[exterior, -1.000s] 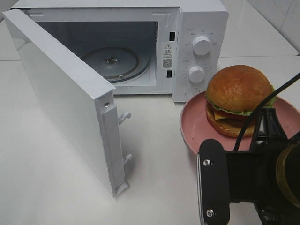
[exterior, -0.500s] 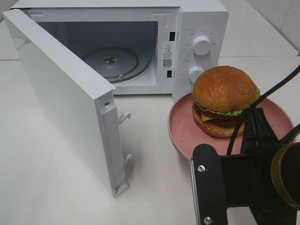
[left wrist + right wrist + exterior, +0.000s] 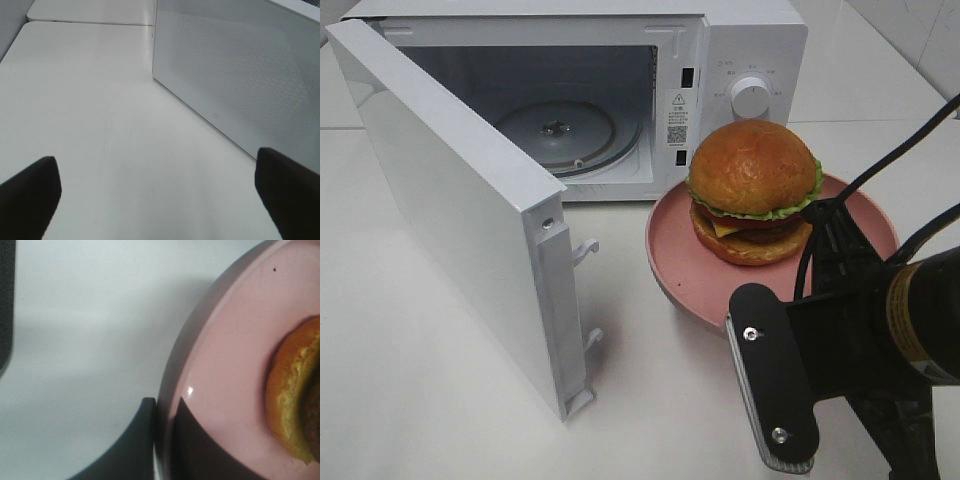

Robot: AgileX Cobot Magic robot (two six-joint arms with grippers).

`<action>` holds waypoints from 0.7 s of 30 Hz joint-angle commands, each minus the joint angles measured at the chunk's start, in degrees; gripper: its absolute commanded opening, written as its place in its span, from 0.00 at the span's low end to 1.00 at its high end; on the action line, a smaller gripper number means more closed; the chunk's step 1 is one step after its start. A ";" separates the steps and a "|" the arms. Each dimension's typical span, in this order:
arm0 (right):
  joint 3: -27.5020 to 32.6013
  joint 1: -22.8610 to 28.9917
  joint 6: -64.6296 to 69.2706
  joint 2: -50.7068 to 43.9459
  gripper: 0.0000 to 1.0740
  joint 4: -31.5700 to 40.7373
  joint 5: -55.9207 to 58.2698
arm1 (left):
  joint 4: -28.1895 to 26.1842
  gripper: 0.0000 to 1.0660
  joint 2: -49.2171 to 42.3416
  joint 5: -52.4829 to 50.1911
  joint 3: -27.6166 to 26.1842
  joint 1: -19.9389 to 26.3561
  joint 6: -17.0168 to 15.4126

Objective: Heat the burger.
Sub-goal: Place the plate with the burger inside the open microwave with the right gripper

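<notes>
Your right gripper [image 3: 162,412] is clenched on the rim of a pink plate [image 3: 680,270], with one finger above the rim and one below it. The burger [image 3: 753,170] sits on that plate just beyond the fingertips, upright, with its glossy bun on top and lettuce showing at the edge. Past the burger from this gripper stands a white microwave [image 3: 750,40]. Its door [image 3: 450,200] is swung wide open, well off to the gripper's left, and the glass turntable [image 3: 555,130] is bare inside. Your left gripper [image 3: 160,192] is released, jaws spread wide and holding nothing. It hangs over the white table [image 3: 90,100], with the door's outer face ahead to its right.
</notes>
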 commanded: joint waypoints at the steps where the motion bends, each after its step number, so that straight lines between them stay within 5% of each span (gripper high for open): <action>1: 0.11 -3.67 -10.31 -0.52 0.00 -1.49 -5.27 | -0.23 0.94 0.00 0.23 0.06 -0.34 -0.11; 21: -0.17 -20.23 -55.58 -0.52 0.00 25.50 -15.76 | -0.23 0.94 0.00 0.23 0.06 -0.34 -0.11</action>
